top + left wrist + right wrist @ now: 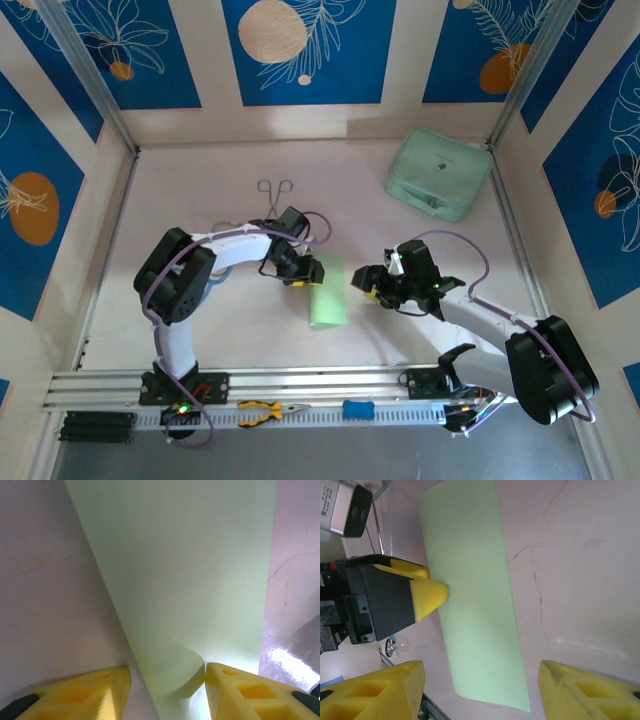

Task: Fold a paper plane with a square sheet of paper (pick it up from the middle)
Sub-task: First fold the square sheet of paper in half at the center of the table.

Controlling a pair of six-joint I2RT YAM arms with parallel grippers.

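A light-green square sheet of paper (328, 292) lies flat on the pale table (200, 215), nearer the arms than the mint-green case (440, 175) and off to that case's left. It shows as a long narrow rectangle, so I judge it folded in half, well short of a plane.

The left gripper (301, 274) sits at the sheet's long edge, on the side away from the case. Its jaws are apart and clamp nothing. One yellow finger (240, 690) is over the paper, the other over bare table, and the paper's edge runs straight between them. The right gripper (363, 282) hovers on the case side of the sheet, jaws wide and empty.

What could go wrong:
- If the left jaws shut carelessly on that edge, they could crumple it or set a crooked crease.
- Nothing pins the sheet, so a sideways nudge could slide it toward the case and skew the fold.
- The two grippers face each other across a narrow strip and could knock together.

The paper is thin, matte and plain, with straight crisp edges. The table looks smooth and faintly glossy, with hairline veins like marble. The fingers are blunt yellow wedges with moulded hollows. The case is bulky, round-cornered and looks hard.
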